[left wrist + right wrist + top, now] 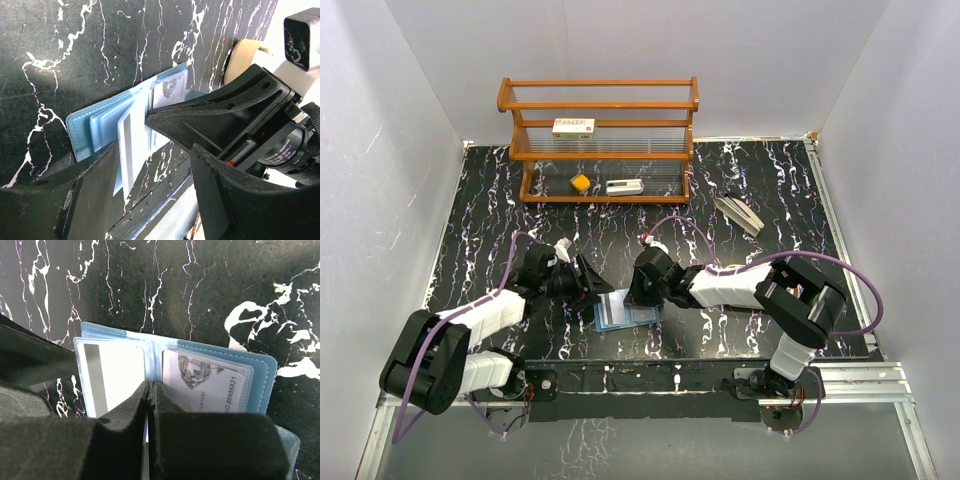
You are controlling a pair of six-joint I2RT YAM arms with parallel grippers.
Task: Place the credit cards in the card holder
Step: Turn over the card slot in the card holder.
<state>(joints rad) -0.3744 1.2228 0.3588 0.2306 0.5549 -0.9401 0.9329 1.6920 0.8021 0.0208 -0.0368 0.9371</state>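
Risk first: we judge the striped card (128,150) isn't fully seated in the left pocket of the card holder (628,313). An off-axis push could buckle it or skate the holder across the table (770,190).

Left gripper (152,155): jaws wide, straddling that card and gripping nothing.

Right gripper (148,387): fingers pressed together with the tip on the centre fold, seemingly pinning it. We can't tell if it pinches a leaf. If it lifts early, the flap may spring shut.

The printed card (205,377) sits in the right pocket. The holder lies open at near-centre, between both grippers.

Far right there are pale flat pieces (740,214), maybe more cards, too small to tell.
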